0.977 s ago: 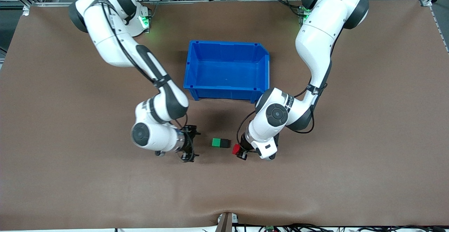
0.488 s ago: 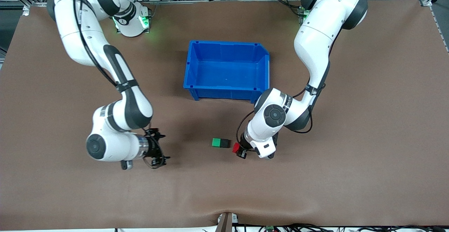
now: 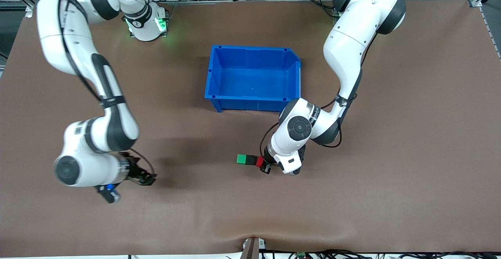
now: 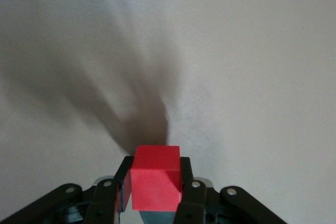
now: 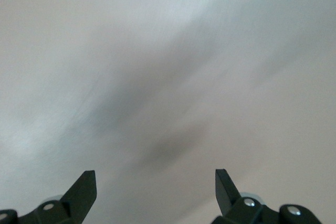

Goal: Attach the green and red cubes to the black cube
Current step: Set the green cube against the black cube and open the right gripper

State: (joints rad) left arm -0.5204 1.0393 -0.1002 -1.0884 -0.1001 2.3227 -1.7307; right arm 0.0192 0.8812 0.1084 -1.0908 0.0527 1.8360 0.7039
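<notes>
The green cube (image 3: 241,159) and the black cube (image 3: 251,160) lie joined side by side on the table, nearer to the front camera than the blue bin. My left gripper (image 3: 261,164) is shut on the red cube (image 3: 259,162) and holds it against the black cube's free side. In the left wrist view the red cube (image 4: 155,178) sits between the fingers of the left gripper (image 4: 155,163); the black cube is hidden there. My right gripper (image 3: 150,177) is open and empty over bare table toward the right arm's end; its view shows the gripper (image 5: 156,179) over bare table only.
An empty blue bin (image 3: 252,48) stands in the middle of the table, farther from the front camera than the cubes. The brown table mat (image 3: 352,196) spreads all around.
My right arm has swung away from the cubes toward its end of the table. My left gripper has carried the red cube up to the black cube.
</notes>
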